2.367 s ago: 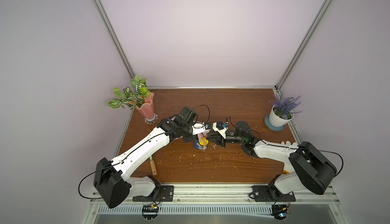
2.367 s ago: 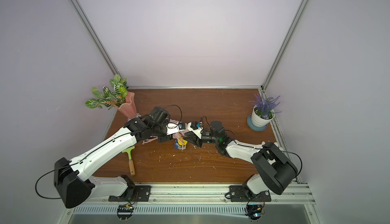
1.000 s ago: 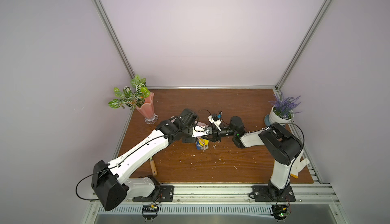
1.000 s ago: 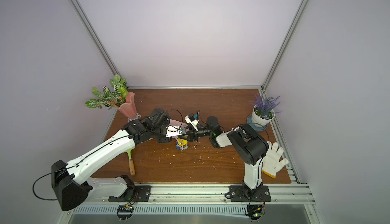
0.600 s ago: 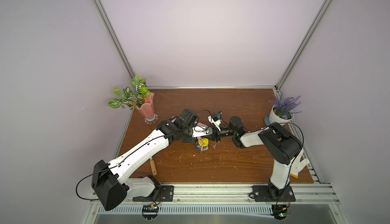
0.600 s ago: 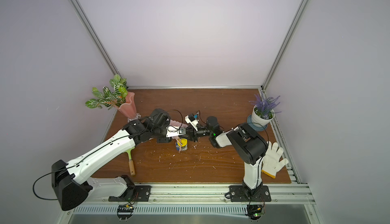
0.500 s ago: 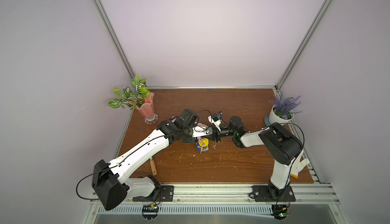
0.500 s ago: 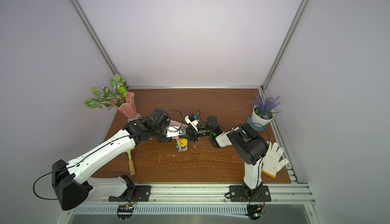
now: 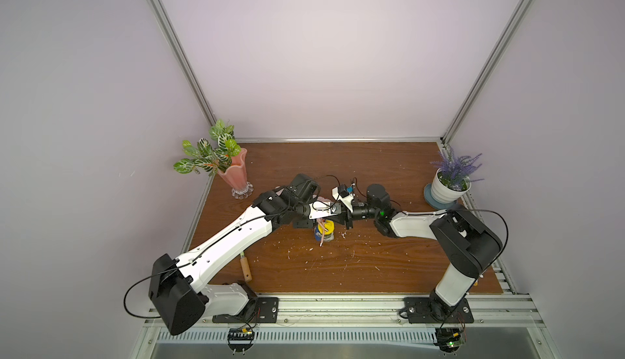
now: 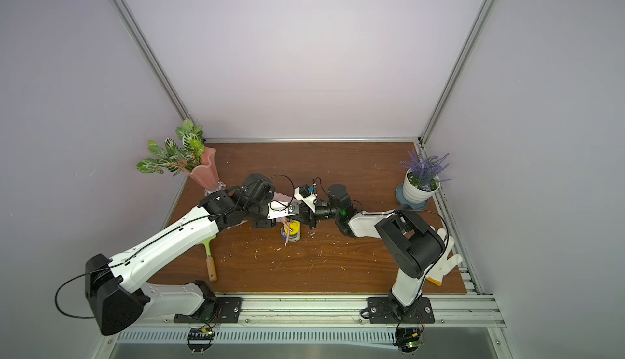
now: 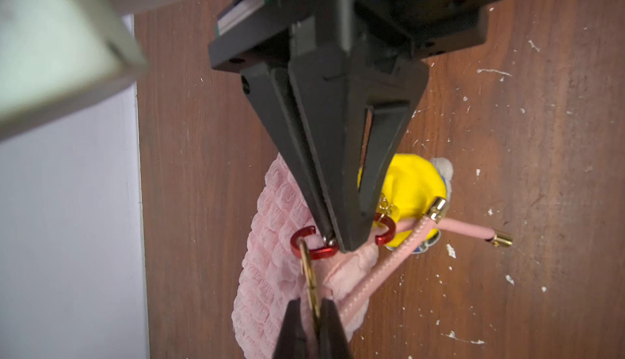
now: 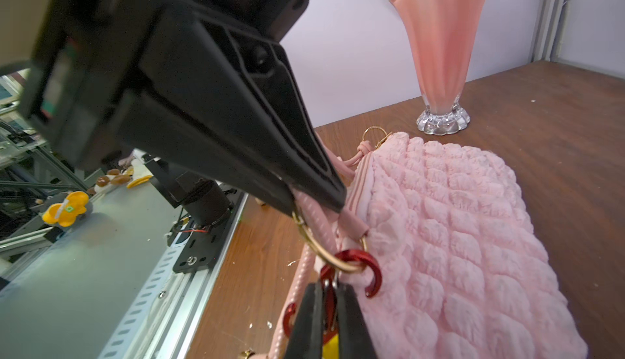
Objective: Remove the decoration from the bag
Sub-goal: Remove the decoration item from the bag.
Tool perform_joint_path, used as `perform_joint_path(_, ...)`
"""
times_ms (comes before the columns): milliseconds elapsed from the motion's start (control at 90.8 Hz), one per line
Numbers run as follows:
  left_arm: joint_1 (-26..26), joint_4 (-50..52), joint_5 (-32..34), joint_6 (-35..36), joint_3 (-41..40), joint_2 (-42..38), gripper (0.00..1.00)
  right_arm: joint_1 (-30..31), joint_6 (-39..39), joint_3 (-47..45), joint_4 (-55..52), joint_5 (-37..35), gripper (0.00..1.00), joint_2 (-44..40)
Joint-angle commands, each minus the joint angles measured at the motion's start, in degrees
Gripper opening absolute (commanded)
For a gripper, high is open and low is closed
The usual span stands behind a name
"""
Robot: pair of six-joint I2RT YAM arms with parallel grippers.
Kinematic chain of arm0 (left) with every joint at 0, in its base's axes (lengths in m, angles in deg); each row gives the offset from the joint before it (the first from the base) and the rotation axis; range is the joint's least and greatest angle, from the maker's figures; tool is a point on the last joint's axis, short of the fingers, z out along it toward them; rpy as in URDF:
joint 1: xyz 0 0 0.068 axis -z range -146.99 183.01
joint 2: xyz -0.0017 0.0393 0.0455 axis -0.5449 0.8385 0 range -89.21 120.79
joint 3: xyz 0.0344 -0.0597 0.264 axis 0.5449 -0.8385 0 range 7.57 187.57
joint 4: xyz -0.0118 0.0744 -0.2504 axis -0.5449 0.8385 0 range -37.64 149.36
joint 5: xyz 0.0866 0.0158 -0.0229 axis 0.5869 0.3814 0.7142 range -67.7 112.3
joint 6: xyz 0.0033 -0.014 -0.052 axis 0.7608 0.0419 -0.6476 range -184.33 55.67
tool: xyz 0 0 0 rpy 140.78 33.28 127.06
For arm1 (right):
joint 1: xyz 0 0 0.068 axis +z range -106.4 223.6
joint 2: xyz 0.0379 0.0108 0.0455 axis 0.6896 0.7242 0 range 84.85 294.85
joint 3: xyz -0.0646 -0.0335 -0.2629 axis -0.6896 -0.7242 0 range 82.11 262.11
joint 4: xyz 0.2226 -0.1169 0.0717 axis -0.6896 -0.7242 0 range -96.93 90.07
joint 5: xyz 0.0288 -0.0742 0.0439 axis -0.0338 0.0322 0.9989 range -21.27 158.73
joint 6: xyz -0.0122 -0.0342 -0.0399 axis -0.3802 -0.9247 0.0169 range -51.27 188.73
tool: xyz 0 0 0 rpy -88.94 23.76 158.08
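The bag (image 12: pixel 456 239), a puffy pale-pink pouch, lies on the wooden table (image 9: pixel 372 266); its pink rope strap (image 11: pixel 382 266) runs beside it. My left gripper (image 11: pixel 313 323) is shut on the bag's gold ring (image 11: pixel 308 269). A red clasp (image 12: pixel 360 259) hooks through that ring (image 12: pixel 321 250). My right gripper (image 12: pixel 329 306) is shut on this clasp. The decoration (image 11: pixel 412 185), yellow on top with a grey-white end, hangs from the clasp just beyond the jaws. In both top views it sits below the two meeting grippers (image 9: pixel 324 233) (image 10: pixel 291 231).
A pink glass vase (image 9: pixel 236 178) with a leafy plant stands at the back left. A white pot of lavender (image 9: pixel 446 188) stands at the back right. A wooden-handled brush (image 10: pixel 210 262) lies under the left arm, and a white glove (image 10: pixel 443 259) lies at the right edge. White crumbs dot the table.
My right gripper's jaws have closed onto the red clasp. The right arm's elbow has shifted, and the left gripper has kept its hold on the ring.
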Motion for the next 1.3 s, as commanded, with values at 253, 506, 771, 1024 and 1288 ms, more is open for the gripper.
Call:
perform_joint_path(253, -0.08, 0.32, -1.58, -4.52, 2.06, 0.69, 0.0, 2.12, -15.64, 1.23, -12.22, -6.27, 0.0, -8.67)
perform_joint_path(506, -1.62, 0.82, -6.06, -7.21, 2.81, 0.51, 0.0, 4.73, -27.91, 0.8, -22.18, -14.03, 0.0, -13.16)
perform_joint_path(771, -3.56, 1.35, -9.41, -8.35, 3.13, 0.25, 0.0, 7.27, -34.16, -0.54, -26.88, -19.55, 0.0, -16.05)
perform_joint_path(1024, -5.81, 1.3, -9.85, -9.35, 3.63, -0.45, 0.0, 7.85, -33.72, -2.35, -26.74, -19.61, 0.0, -16.66)
perform_joint_path(1288, -6.17, 2.12, -10.04, -10.7, 3.44, -1.47, 0.0, 5.45, -23.19, -5.02, -19.05, -14.74, 0.0, -16.04)
